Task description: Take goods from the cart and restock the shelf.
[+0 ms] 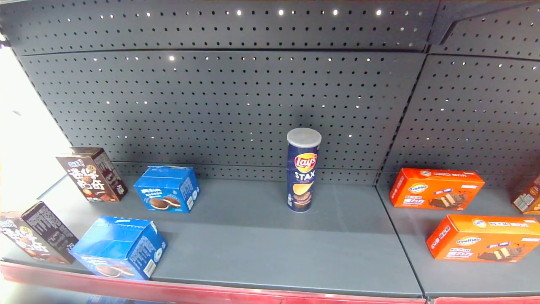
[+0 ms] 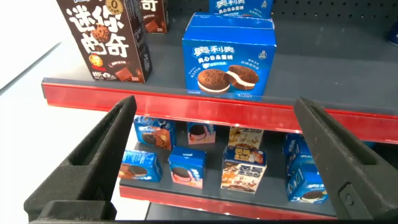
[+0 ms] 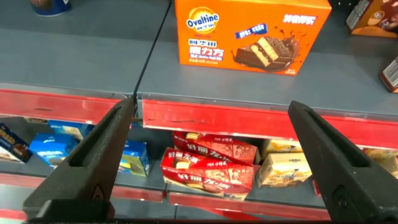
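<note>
While the left gripper (image 2: 214, 106) hung before the red front edge (image 2: 74, 93) of the shelf (image 1: 261, 245), its jaws stood wide apart and held nothing. Just past them sat a blue cookie box (image 2: 227, 59), with a brown box (image 2: 106, 40) near it. The right gripper (image 3: 211, 107) was likewise spread and empty, facing an orange box (image 3: 252, 34) at the shelf's front. Farther back a chip can (image 1: 303, 169) stood upright mid-shelf near the perforated back panel (image 1: 219, 105), well apart from the boxes on either side. Red packs (image 3: 208, 165) lay on the lower shelf.
</note>
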